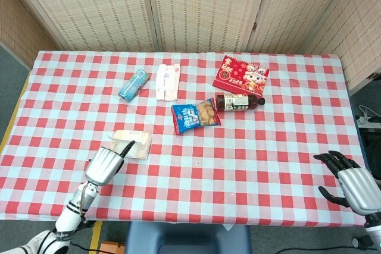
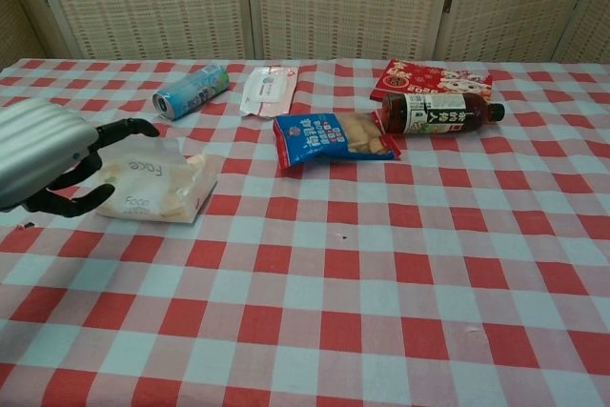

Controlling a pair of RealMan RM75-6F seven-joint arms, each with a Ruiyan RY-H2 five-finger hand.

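Both hands are empty: the left hand point(image 1: 105, 163) hovers, fingers spread, just short of the tissue pack point(image 1: 134, 143). Reaching seems underway; next, close around it. The right hand point(image 1: 352, 181) idles, fingers apart.

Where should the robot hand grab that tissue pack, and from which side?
Probably across the short width of the tissue pack, coming from above: it lies flat and soft on the table, long sides free. The left robot hand is already beside it, fingers apart.

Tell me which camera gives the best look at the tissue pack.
Chest view: the tissue pack lies close, its printed front readable, though the left hand covers its left end. Head view shows it small, from above, partly behind that hand.
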